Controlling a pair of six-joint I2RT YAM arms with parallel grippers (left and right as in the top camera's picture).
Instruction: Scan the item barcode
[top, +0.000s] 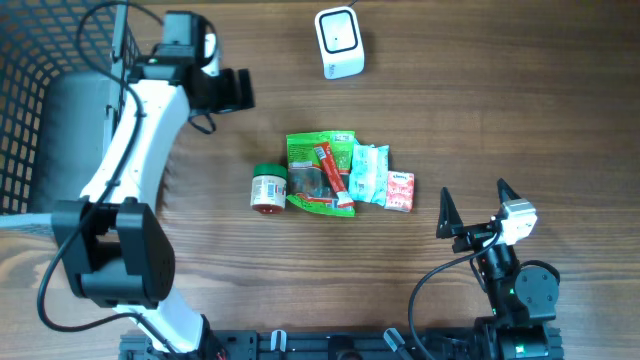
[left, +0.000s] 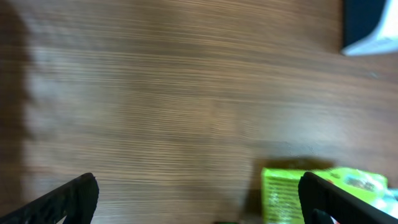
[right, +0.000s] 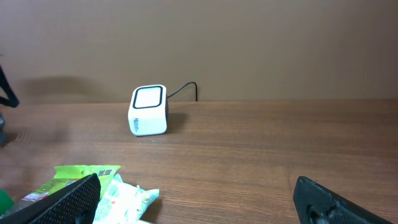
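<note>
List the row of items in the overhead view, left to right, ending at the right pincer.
green-lidded jar → green packet → pale blue packet → pink box → right pincer. The red sachet lying on the green packet is left out.

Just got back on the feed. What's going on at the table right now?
Nothing is being held. Both arms have their jaws open. The left gripper hovers over bare table up and to the left of the items, and the right gripper sits just right of them. The jar, green packet, wipes and pink box lie bunched mid-table. The scanner stands apart at the far edge, with no item near it yet.
</note>
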